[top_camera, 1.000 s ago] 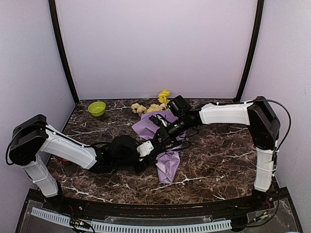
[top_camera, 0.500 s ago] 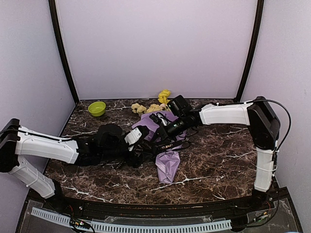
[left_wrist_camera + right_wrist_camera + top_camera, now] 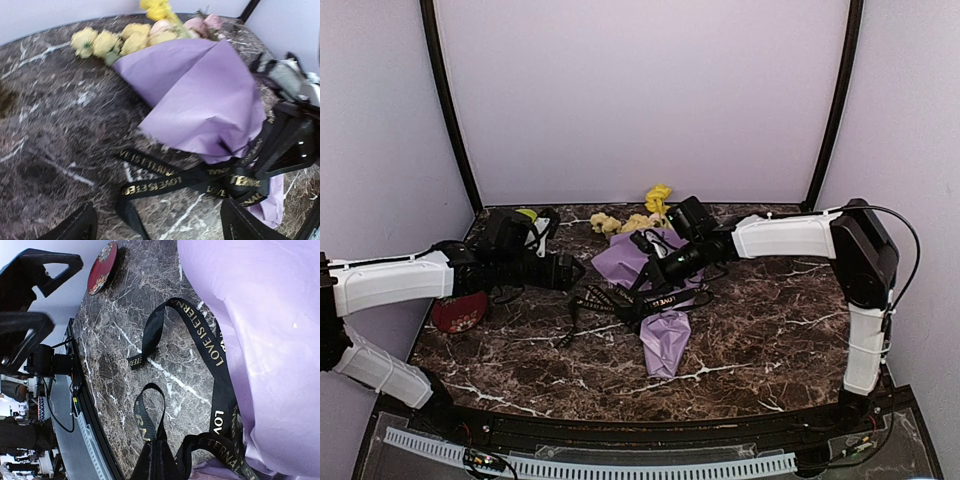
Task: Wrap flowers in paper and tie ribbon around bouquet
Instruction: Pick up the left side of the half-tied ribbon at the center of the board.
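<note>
Between the closed fingers of the right gripper, the ribbon appears to be pinched. The pinch sits just beside the narrow end of the bouquet, which lies on the table. The left gripper has its jaws wide apart and empty, with the ribbon's free tails lying ahead of them, well apart.

Hazards, as judged:
- No knot is visible. A pull from the right jaws may slide the loops off the paper.
- Nothing else presses on the cone, so it may unroll and release the flowers.
- A low approach by the left jaws may snag or push a tail.

View coverage:
- Left wrist view: shows the blooms and the paper's fold.
- Right wrist view: shows only one tail end and a red dish, but no flowers.
- Top view: shows both arms together.
</note>
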`<action>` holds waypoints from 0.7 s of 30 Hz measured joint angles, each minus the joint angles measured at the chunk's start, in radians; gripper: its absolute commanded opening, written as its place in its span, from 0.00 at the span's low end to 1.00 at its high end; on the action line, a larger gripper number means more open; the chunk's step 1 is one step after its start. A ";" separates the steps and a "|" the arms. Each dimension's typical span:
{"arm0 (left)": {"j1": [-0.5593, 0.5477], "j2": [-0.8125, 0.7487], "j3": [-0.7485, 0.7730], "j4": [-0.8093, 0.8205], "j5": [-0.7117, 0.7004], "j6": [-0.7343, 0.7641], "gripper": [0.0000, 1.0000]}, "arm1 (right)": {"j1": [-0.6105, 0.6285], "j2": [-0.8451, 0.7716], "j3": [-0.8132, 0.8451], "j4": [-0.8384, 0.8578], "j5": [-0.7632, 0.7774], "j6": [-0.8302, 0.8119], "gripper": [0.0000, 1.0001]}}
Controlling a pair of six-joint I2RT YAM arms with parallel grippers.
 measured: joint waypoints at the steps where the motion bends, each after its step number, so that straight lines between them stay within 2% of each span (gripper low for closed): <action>1: 0.023 0.006 0.000 -0.026 0.000 -0.017 0.87 | 0.000 -0.004 -0.005 0.002 0.009 0.000 0.00; 6: 0.119 0.105 0.009 -0.124 0.012 -0.051 0.85 | 0.000 -0.035 -0.042 0.032 0.027 0.011 0.00; 14: 0.121 0.322 0.086 -0.156 0.090 -0.023 0.73 | 0.000 -0.036 -0.042 0.060 0.027 0.022 0.00; 17: 0.121 0.372 0.093 -0.153 0.107 -0.021 0.56 | 0.000 -0.036 -0.042 0.061 0.028 0.023 0.00; 21: 0.121 0.405 0.093 -0.156 0.122 -0.012 0.25 | 0.000 -0.037 -0.052 0.082 0.031 0.035 0.00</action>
